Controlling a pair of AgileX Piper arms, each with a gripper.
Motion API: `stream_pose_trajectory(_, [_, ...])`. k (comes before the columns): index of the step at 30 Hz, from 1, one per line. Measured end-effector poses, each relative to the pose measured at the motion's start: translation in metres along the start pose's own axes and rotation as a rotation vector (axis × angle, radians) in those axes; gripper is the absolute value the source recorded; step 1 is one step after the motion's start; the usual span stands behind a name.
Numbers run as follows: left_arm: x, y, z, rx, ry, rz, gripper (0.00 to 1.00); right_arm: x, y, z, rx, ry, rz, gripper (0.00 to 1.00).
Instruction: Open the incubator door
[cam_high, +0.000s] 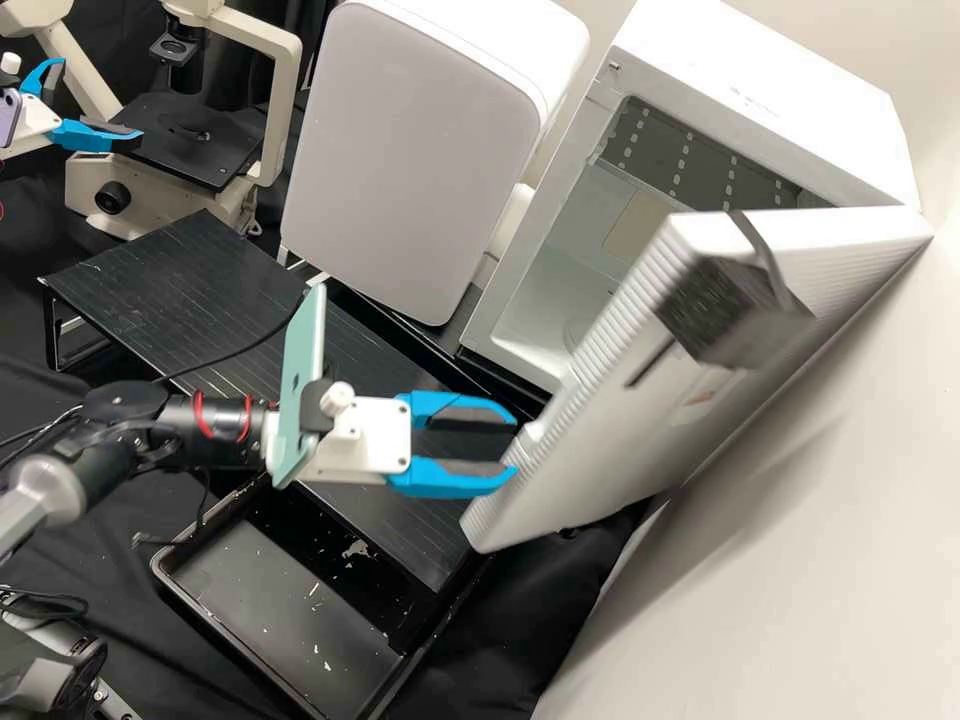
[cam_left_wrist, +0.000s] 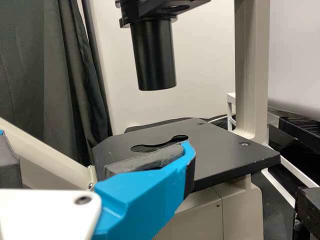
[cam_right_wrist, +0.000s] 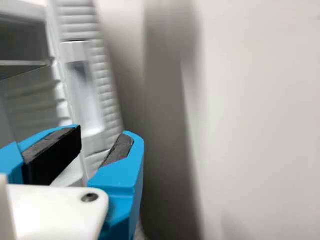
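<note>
The white incubator (cam_high: 760, 95) has its door (cam_high: 600, 460) swung wide, baring the grey interior. Beside the door's ribbed free edge is my right gripper (cam_high: 515, 445), its two blue fingers apart; whether they touch the door cannot be told. From the right wrist, the open gripper (cam_right_wrist: 102, 141) has the ribbed door edge (cam_right_wrist: 105, 85) with its recessed handle beyond its fingertips. Off at the far left, my left gripper (cam_high: 100, 98) is open near the microscope. The left wrist view has this gripper (cam_left_wrist: 95, 145) spread in front of the microscope stage (cam_left_wrist: 225, 152).
A rounded white device (cam_high: 410, 160) stands between microscope (cam_high: 180, 140) and incubator. A black slatted platform (cam_high: 180, 295) runs below them, with a black tray (cam_high: 290, 610) in front. A dark block (cam_high: 735, 310) is strapped to the door, and a pale wall (cam_high: 800, 560) rises at the right.
</note>
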Motion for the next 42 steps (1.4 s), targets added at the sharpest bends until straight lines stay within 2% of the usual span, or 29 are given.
stream_pose_trajectory(5, [0.000,0.000,0.000,0.000,0.000,0.000,1.00,-0.004,0.003,0.005,0.005,0.005,-0.007,0.00])
stream_pose_trajectory(6, [0.000,0.000,0.000,0.000,0.000,0.000,1.00,-0.005,0.002,0.005,0.003,0.009,-0.011,1.00])
stream_pose_trajectory(9, [0.000,0.000,0.000,0.000,0.000,0.000,1.00,-0.008,-0.002,0.003,0.004,0.049,-0.036,1.00])
stream_pose_trajectory(15, [0.000,0.000,0.000,0.000,0.000,0.000,1.00,-0.017,-0.011,-0.010,0.006,0.180,-0.085,1.00])
stream_pose_trajectory(18, [0.000,0.000,0.000,0.000,0.000,0.000,1.00,-0.021,-0.018,-0.017,-0.016,0.240,-0.114,1.00])
stream_pose_trajectory(20, [0.000,0.000,0.000,0.000,0.000,0.000,1.00,-0.021,-0.024,-0.019,-0.037,0.263,-0.124,1.00])
stream_pose_trajectory(22, [0.000,0.000,0.000,0.000,0.000,0.000,1.00,-0.021,-0.032,-0.021,-0.043,0.275,-0.136,1.00])
stream_pose_trajectory(24, [0.000,0.000,0.000,0.000,0.000,0.000,1.00,-0.019,-0.041,-0.024,-0.050,0.284,-0.145,1.00])
stream_pose_trajectory(28, [0.000,0.000,0.000,0.000,0.000,0.000,1.00,-0.012,-0.066,-0.030,-0.105,0.307,-0.164,1.00])
stream_pose_trajectory(30, [0.000,0.000,0.000,0.000,0.000,0.000,1.00,-0.008,-0.074,-0.032,-0.121,0.319,-0.164,1.00])
stream_pose_trajectory(33, [0.000,0.000,0.000,0.000,0.000,0.000,1.00,-0.001,-0.083,-0.031,-0.131,0.301,-0.160,1.00])
stream_pose_trajectory(38, [0.000,0.000,0.000,0.000,0.000,0.000,1.00,0.013,-0.095,-0.026,-0.182,0.257,-0.140,1.00])
stream_pose_trajectory(42, [0.000,0.000,0.000,0.000,0.000,0.000,1.00,0.022,-0.101,-0.022,-0.207,0.231,-0.125,1.00])
